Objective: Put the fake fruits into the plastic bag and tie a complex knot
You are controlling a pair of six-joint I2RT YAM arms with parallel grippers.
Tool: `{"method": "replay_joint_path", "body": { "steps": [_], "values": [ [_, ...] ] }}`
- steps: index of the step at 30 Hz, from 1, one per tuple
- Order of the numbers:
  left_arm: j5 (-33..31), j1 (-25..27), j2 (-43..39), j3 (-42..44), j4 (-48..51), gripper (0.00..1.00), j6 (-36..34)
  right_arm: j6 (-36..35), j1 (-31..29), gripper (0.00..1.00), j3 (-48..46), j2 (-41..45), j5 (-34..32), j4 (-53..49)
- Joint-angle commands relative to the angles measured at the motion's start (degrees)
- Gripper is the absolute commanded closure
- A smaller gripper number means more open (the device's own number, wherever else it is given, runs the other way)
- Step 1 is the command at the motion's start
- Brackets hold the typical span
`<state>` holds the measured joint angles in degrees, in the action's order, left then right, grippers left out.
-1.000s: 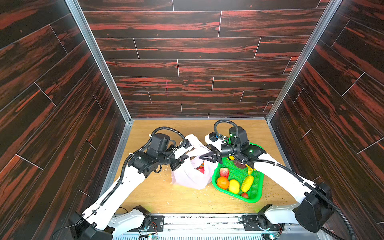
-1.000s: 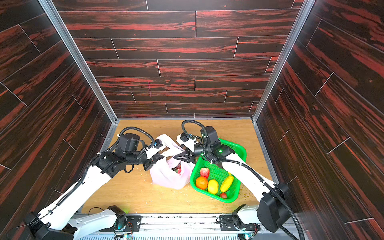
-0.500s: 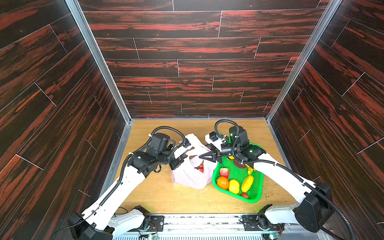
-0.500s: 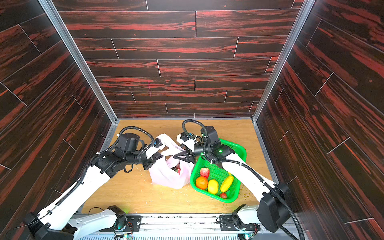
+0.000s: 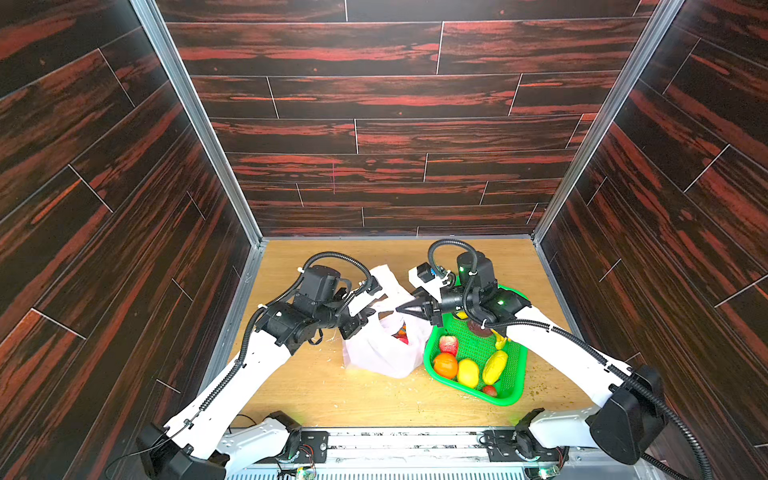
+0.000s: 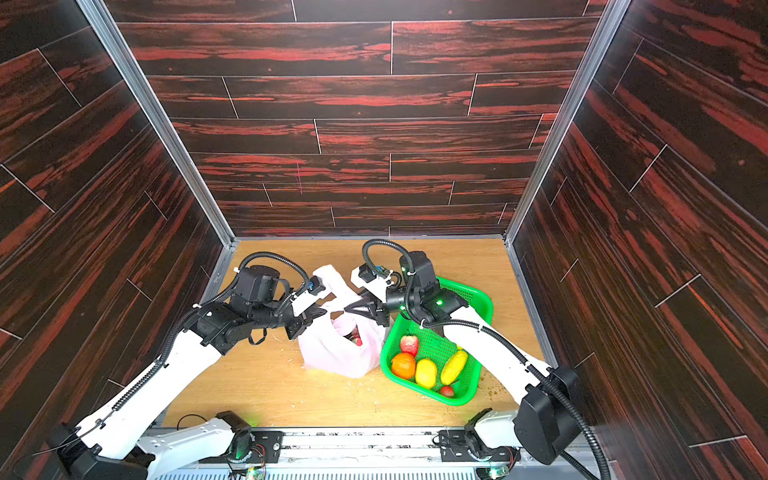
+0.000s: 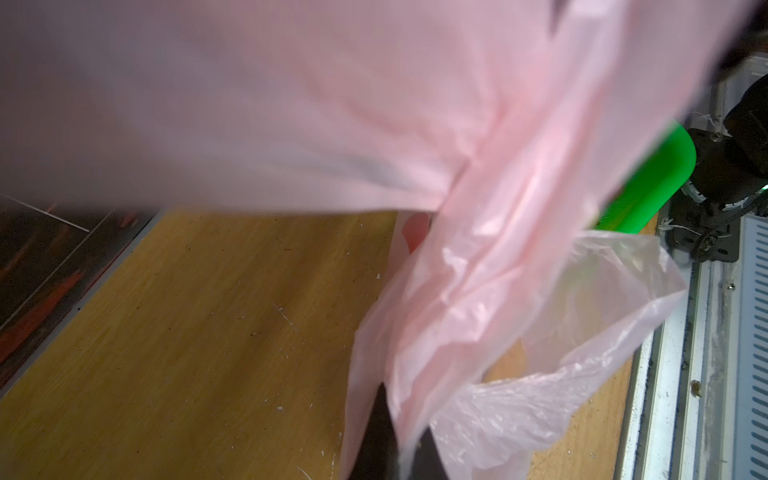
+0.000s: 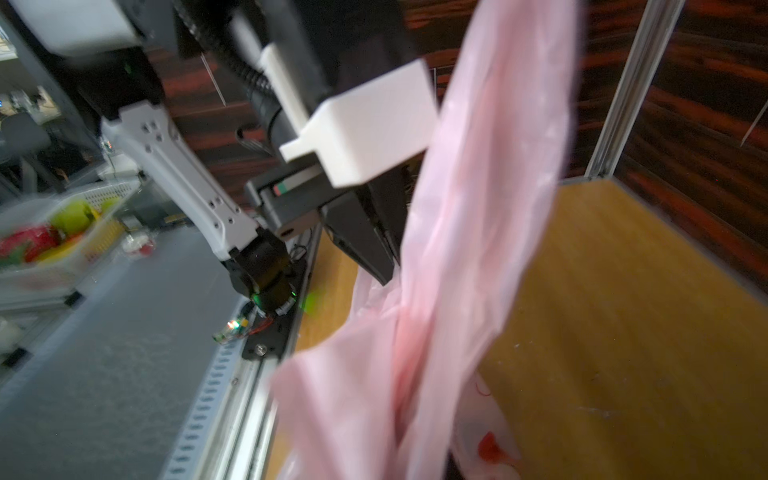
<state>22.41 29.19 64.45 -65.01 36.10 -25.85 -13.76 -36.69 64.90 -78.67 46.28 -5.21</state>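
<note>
The plastic bag (image 5: 380, 355) stands on the desk (image 5: 324, 390), touching the green basket (image 5: 505, 400), where more fake fruits (image 5: 467, 372) lie. 1 red fruit (image 5: 402, 337) shows in its mouth. The left pincer (image 5: 365, 316) is closed on the bag's film. The right pincer (image 5: 401, 309), narrowed to a point, pinches the film at the mouth.

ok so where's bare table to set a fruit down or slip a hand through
Bare wooden tabletop runs along the back wall, behind the thin pink plastic bag and green perforated plastic basket, and along the front rail before them. Crowded: the middle, where left gripper and right gripper meet at the bag's mouth.
</note>
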Motion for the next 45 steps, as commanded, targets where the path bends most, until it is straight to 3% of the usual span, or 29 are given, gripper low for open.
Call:
{"method": "replay_joint_path", "body": {
  "steps": [1,28,35,40,45],
  "values": [
    [-1.2,0.2,-0.8,-1.8,1.7,1.0,-0.3,-0.9,-0.4,1.0,1.4,-1.0,0.1,-0.7],
    [-4.9,0.1,-5.1,1.0,-2.6,0.99,3.4,-1.9,-0.3,1.0,-0.3,-0.3,-7.6,-2.5],
    [-1.9,0.2,-6.8,3.8,-9.0,0.77,7.4,-1.5,-0.3,1.0,-0.8,0.3,-6.1,0.0],
    [0.1,0.0,-10.2,5.0,-11.9,0.56,10.6,-1.5,-0.3,1.0,-1.0,0.4,-6.2,0.5],
    [0.4,-3.6,-13.1,5.8,-17.6,0.42,18.0,-0.9,-0.4,1.0,-1.5,0.6,-5.6,1.7]
  ]
}}
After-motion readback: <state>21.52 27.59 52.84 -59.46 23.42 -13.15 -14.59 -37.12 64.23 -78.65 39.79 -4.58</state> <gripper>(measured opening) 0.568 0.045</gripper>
